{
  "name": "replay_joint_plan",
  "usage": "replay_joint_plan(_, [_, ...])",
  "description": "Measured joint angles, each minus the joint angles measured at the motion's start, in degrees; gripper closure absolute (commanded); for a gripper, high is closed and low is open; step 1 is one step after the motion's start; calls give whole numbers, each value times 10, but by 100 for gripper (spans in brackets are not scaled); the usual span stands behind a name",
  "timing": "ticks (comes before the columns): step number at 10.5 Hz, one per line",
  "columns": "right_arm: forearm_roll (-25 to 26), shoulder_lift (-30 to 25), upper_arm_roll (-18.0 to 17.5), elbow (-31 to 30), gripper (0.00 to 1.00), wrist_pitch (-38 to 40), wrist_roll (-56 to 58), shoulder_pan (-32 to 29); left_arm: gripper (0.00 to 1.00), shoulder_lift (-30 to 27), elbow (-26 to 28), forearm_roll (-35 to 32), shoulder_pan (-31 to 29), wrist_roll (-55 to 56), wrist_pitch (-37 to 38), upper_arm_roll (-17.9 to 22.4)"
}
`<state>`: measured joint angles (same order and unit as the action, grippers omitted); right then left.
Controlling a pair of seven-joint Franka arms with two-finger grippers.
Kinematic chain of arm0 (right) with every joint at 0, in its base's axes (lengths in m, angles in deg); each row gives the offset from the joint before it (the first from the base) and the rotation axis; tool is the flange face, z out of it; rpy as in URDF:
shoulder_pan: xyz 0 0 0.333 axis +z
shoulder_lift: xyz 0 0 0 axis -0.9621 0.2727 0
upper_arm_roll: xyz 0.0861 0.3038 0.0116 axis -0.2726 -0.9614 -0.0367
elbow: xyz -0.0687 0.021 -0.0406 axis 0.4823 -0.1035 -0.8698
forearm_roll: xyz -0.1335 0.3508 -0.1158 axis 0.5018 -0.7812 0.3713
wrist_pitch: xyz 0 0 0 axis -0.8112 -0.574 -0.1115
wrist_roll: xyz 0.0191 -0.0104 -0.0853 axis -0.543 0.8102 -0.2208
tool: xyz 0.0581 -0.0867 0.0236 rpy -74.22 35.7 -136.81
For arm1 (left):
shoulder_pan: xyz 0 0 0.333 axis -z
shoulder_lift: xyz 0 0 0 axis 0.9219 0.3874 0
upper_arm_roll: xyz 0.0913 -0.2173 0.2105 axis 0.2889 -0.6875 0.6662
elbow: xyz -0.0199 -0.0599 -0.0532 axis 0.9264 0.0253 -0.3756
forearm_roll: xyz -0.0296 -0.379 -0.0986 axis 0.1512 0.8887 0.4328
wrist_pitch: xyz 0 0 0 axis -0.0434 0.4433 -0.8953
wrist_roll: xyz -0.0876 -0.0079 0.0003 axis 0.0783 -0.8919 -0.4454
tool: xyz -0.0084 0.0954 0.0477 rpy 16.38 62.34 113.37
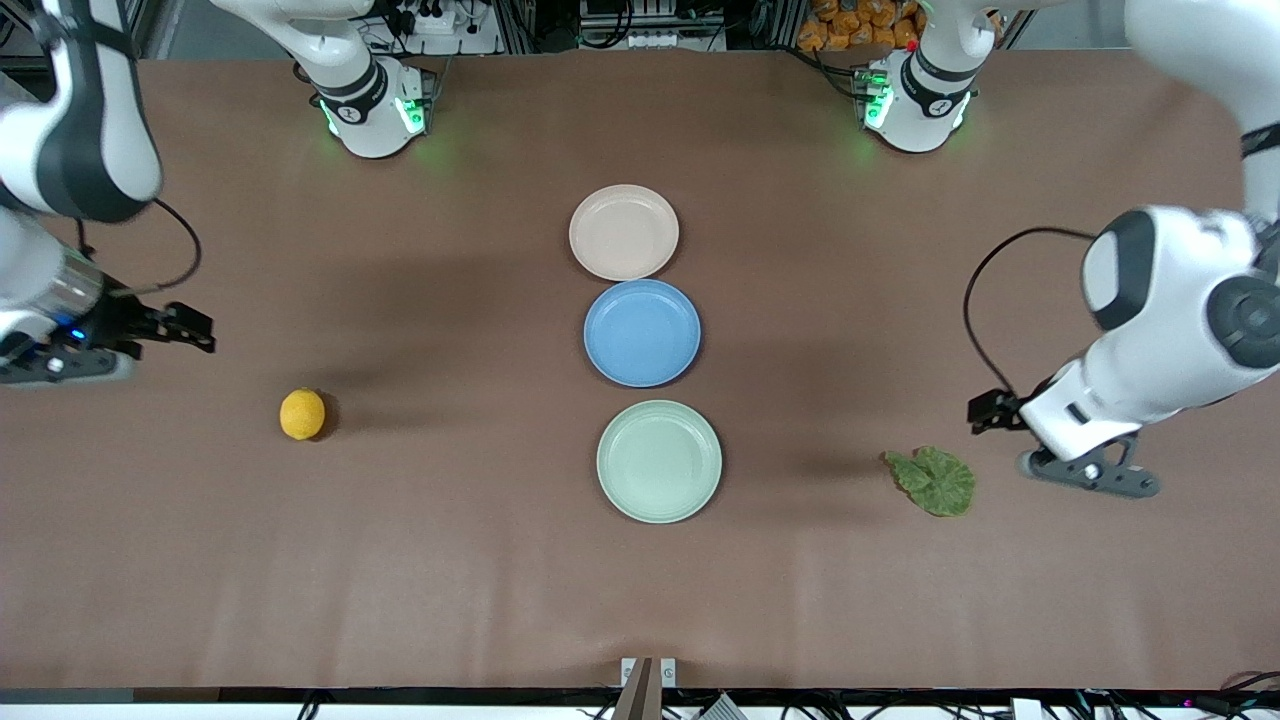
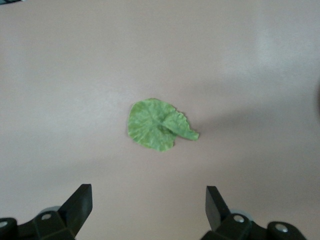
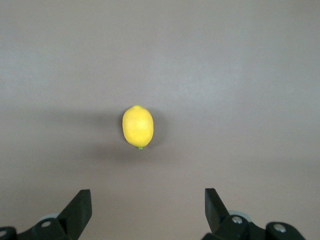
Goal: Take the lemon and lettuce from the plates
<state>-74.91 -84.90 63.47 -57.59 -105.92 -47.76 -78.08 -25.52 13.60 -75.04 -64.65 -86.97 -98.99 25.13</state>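
The lemon [image 1: 302,414] lies on the bare table toward the right arm's end, off any plate. It also shows in the right wrist view [image 3: 138,126]. The lettuce [image 1: 935,481] lies flat on the table toward the left arm's end, and in the left wrist view [image 2: 159,131]. The beige-pink plate [image 1: 624,232] and the mint green plate [image 1: 659,461] hold nothing. My right gripper [image 1: 190,328] is open and empty over the table near the lemon; its view [image 3: 148,202] shows the jaws wide apart. My left gripper [image 1: 988,410] is open and empty over the table beside the lettuce, jaws wide apart [image 2: 149,200].
A blue plate [image 1: 642,333] sits between the two other plates in the middle of the table and holds nothing. The three plates form a line running from the robots' bases toward the front camera. Brown table surface surrounds the lemon and the lettuce.
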Motion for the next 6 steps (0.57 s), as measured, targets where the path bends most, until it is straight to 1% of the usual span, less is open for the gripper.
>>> replay_joint_plan(1, [0, -12, 0, 19, 0, 23, 0, -1, 0, -22, 0, 0, -1, 0, 19, 0])
replay_joint_plan(3, [-9, -17, -5, 74, 0, 83, -2, -4, 0, -61, 0, 0, -1, 18, 50, 0])
replay_joint_plan(6, [-17, -17, -11, 163, 0, 171, -8, -8, 0, -97, 0, -1, -3, 33, 81, 1])
